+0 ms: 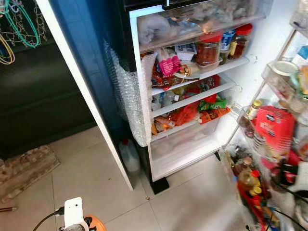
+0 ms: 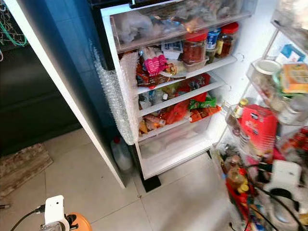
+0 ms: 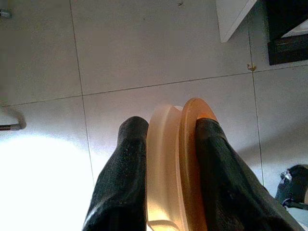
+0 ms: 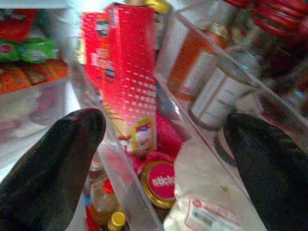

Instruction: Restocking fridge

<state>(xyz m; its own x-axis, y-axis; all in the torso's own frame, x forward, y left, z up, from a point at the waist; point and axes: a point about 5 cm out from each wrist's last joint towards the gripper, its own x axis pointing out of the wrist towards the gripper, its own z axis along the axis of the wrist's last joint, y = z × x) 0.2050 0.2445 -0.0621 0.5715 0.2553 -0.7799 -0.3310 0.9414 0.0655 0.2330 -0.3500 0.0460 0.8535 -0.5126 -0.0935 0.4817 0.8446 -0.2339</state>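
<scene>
**— What have you got on your left side?**

My left gripper (image 3: 166, 163) hangs low over the pale tiled floor (image 1: 96, 178), jaws closed on a round orange plastic lid or dish (image 3: 185, 163), held edge-on between both fingers. It sits well apart from the open white fridge (image 1: 192, 96), whose shelves are crammed with packets and red-lidded glass jars (image 1: 208, 48).

**— And the right?**

My right gripper (image 4: 163, 159) is raised at the clear plastic door rack (image 4: 207, 159), jaws spread wide and holding nothing, a tall red carton (image 4: 127, 72) straight ahead between the fingers.

**— What worries you?**

The rack is packed tight. If I push in, I judge a finger could knock the carton or the bottles beside it and tip them out. The dish is gripped only by its two faces, so swinging that arm up quickly might let it slip.
</scene>
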